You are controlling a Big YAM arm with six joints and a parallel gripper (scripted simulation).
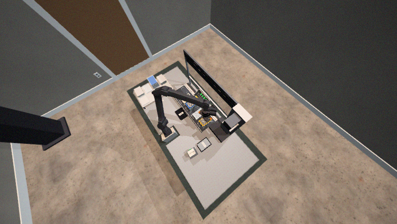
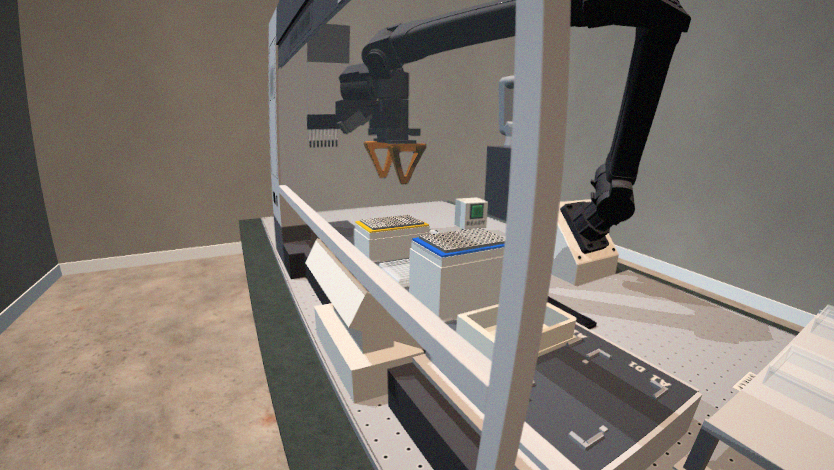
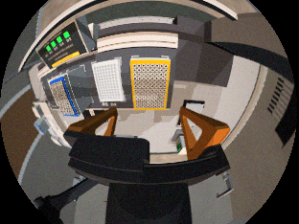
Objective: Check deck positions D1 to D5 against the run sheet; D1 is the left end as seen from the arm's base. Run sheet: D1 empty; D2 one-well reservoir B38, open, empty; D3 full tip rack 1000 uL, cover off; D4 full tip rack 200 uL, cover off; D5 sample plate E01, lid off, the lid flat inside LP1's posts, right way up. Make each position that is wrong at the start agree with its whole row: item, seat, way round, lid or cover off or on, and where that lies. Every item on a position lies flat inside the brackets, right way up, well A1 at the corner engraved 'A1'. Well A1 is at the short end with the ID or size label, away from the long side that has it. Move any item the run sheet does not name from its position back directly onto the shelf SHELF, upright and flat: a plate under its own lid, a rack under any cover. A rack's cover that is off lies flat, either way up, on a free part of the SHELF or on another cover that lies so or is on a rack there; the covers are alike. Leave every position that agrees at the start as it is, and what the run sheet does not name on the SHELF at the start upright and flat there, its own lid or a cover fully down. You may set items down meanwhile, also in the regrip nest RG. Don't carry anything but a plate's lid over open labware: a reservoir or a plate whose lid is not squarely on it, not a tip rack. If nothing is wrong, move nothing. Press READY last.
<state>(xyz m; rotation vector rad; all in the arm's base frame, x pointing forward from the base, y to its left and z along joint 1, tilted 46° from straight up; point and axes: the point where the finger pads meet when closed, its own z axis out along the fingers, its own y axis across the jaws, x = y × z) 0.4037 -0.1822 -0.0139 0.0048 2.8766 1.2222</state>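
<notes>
Two orange fingers of the gripper [image 2: 395, 165] stand fully apart, holding nothing, high above the yellow-trimmed tip rack [image 2: 391, 232] at the deck's far end. That rack looks rigid and boxy; its bare side walls seem the safest hold, clear of the tips.

The dark deck tray [image 2: 679, 408] bears the engraved marks "A1" and "D1"; other labels are illegible.

reservoir [image 2: 513, 330] before tall rack [image 2: 456, 274] | low plate [image 2: 398, 269] between racks, apparently | short rack [image 2: 391, 236] behind
</notes>
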